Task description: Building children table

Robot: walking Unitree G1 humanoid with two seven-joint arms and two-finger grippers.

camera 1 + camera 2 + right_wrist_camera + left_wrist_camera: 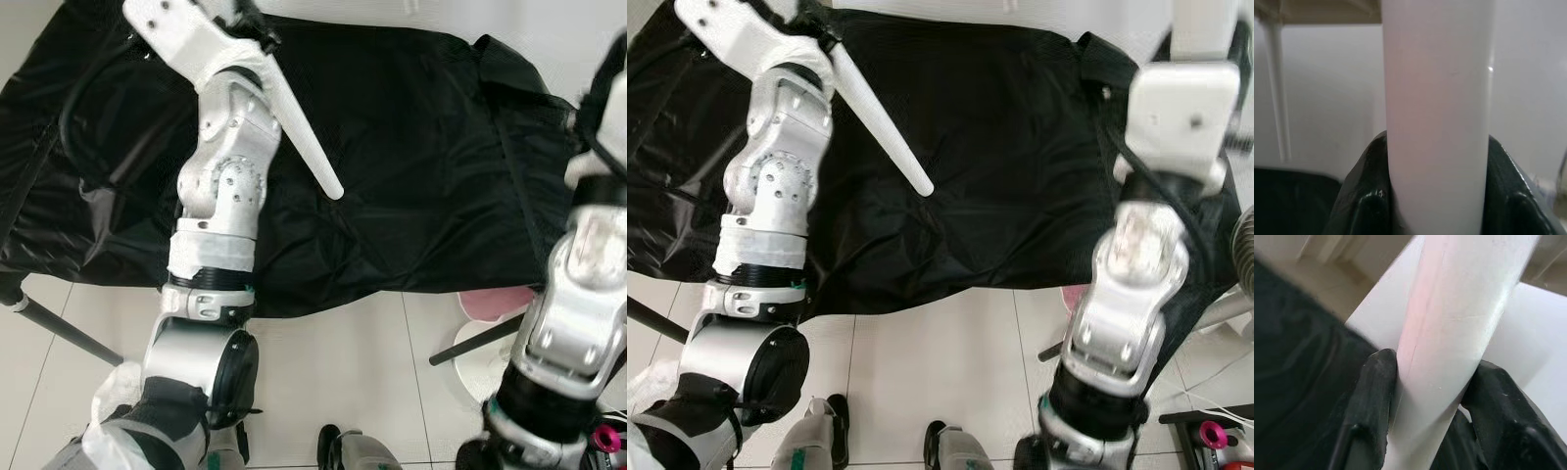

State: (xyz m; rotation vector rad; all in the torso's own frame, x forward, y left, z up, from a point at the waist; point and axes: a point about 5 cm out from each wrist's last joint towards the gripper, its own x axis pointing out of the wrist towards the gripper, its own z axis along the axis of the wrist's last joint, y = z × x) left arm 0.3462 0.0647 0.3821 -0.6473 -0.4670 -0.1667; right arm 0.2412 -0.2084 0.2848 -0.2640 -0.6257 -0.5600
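Black cloth [411,166], thin and wrinkled, covers a wide table and hangs over its near edge, where pale floor tiles [343,362] begin. Most of the cloth's surface lies bare between the two arms, so there is open room in the middle; dark slanted table supports [59,328] stick out below the drape at the left and right.

A white table leg [304,137], smooth, round and tapering to a blunt tip, slants down from the upper left over the cloth, its tip hanging free above the fabric. The left gripper [1425,396] holds it near the thick end: in the left wrist view its two black fingers [1374,396] press on either side of the leg, closed as far as the leg allows. A flat white panel [1533,347] lies behind the leg there.

A second white leg [1437,112], a smooth, straight-sided tube with a faint pink tint, stands between the fingers of the right gripper [1437,196] in the right wrist view, both dark pads [1364,196] tight against it. That arm is raised at the right end of the table, blurred in the right eye view. A pink and white object [490,313] sits on the floor beside it, partly hidden.
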